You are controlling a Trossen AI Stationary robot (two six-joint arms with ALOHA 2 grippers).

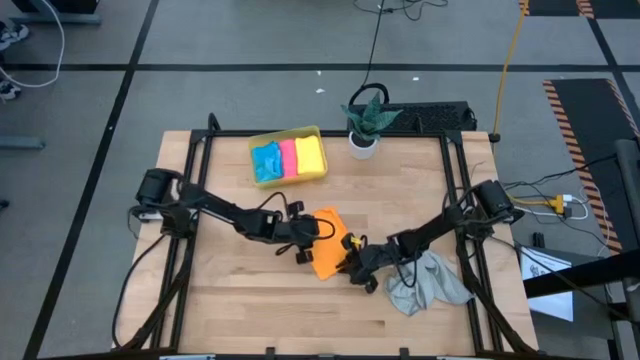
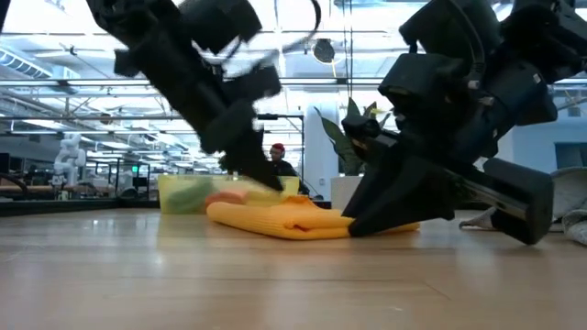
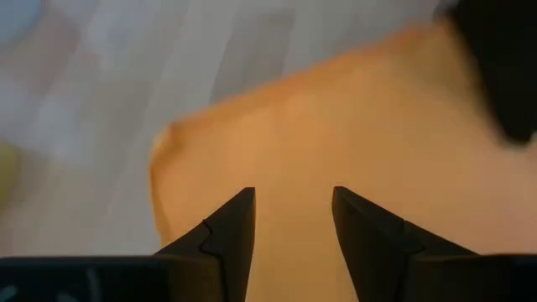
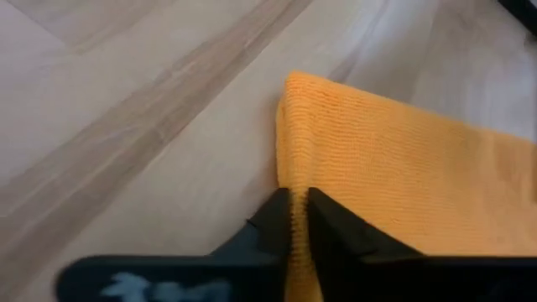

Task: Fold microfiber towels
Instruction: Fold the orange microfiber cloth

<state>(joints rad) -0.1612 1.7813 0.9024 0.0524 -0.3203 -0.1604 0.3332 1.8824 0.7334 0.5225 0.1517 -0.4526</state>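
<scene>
**Orange towel: pinched on one edge, left fingers standing open above it**

1. Right gripper (image 4: 299, 210). You see its two dark fingers (image 4: 273, 220) drawn nearly together on the folded edge of the orange towel (image 4: 403, 176); a thin ridge of cloth sits pinched between them. In the high view your right gripper (image 1: 357, 266) sits at the towel's edge nearest the table's front.

2. Left gripper (image 3: 292, 222). Its fingers (image 3: 231, 231) stand apart with a clear gap, poised over the orange cloth and gripping nothing you can see. In the high view your left gripper (image 1: 305, 235) lies at the towel's left side, toward the table's centre.

3. Orange towel (image 1: 330, 243). It lies on the table (image 1: 230, 300) a little right of centre, between the two grippers. From the low view the towel (image 2: 275, 218) shows as a low, doubled mound resting on the wood.

4. Light grey towel (image 1: 428, 282). You find it crumpled near the table's right front corner, just beside the right arm and apart from the orange one.

5. Yellow tray (image 1: 285, 135). It stands toward the table's back edge, left of centre, and holds three folded towels side by side: blue towel (image 1: 266, 161), pink towel (image 1: 288, 157), yellow towel (image 1: 310, 155).

6. Potted plant (image 1: 366, 122). It stands at the table's back edge, just right of the tray.
</scene>
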